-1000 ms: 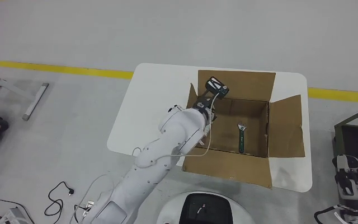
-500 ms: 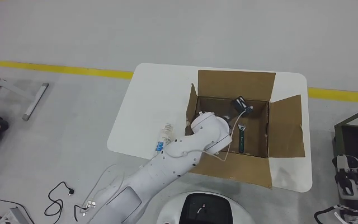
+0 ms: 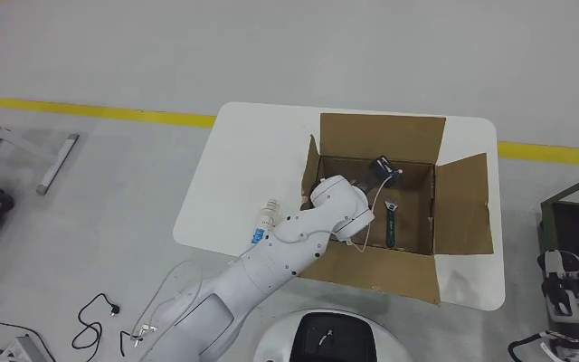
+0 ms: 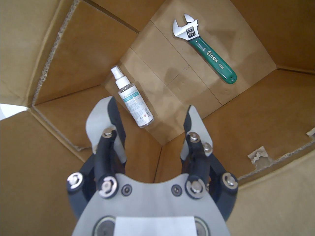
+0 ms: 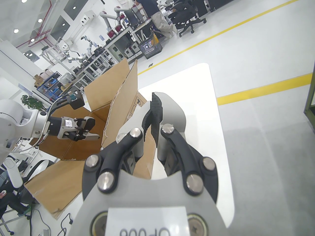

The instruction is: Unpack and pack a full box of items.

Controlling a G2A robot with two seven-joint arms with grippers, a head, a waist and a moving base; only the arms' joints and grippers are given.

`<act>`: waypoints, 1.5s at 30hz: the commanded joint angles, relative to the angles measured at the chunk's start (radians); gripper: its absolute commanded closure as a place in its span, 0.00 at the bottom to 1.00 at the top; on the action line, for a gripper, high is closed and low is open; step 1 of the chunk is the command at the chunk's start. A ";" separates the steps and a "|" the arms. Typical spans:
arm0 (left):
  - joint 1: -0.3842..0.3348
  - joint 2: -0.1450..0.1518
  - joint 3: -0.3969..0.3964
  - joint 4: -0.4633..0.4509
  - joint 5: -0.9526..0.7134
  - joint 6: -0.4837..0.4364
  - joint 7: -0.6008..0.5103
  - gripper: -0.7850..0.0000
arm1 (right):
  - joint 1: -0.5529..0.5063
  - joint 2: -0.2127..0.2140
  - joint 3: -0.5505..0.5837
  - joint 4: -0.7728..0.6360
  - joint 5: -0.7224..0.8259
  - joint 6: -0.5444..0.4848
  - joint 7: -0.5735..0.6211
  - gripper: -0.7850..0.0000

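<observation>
I'm hovering my left gripper (image 4: 150,104), wide open and empty, above the spray bottle (image 4: 131,99) inside the cardboard box (image 4: 49,37).

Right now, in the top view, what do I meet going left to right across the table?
bottle → wrench → right flap

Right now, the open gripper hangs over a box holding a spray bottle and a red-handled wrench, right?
No: the wrench has a green handle, not red, as the left wrist view shows. The open left gripper, box and spray bottle are as you say.
</observation>
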State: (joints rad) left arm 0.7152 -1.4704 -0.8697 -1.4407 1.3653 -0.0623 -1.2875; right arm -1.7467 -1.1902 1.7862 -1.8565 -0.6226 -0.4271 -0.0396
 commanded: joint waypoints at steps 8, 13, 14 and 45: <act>0.000 0.000 0.000 0.000 0.000 0.000 0.000 0.00 | 0.000 0.000 0.000 0.000 0.000 0.000 0.000 1.00; 0.016 -0.001 -0.013 0.016 -0.019 0.014 0.037 0.00 | 0.000 0.000 0.000 0.000 0.000 0.000 0.000 1.00; 0.012 -0.001 -0.007 0.027 0.005 0.014 0.040 0.00 | 0.000 0.000 0.000 0.000 0.000 0.000 0.000 1.00; -0.199 -0.111 0.059 0.588 -0.160 0.184 0.072 0.00 | 0.000 0.000 0.000 0.000 0.000 0.000 0.000 1.00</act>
State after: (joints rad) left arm 0.5203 -1.5791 -0.8125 -0.8685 1.2018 0.1181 -1.2201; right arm -1.7467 -1.1902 1.7862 -1.8565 -0.6226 -0.4271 -0.0396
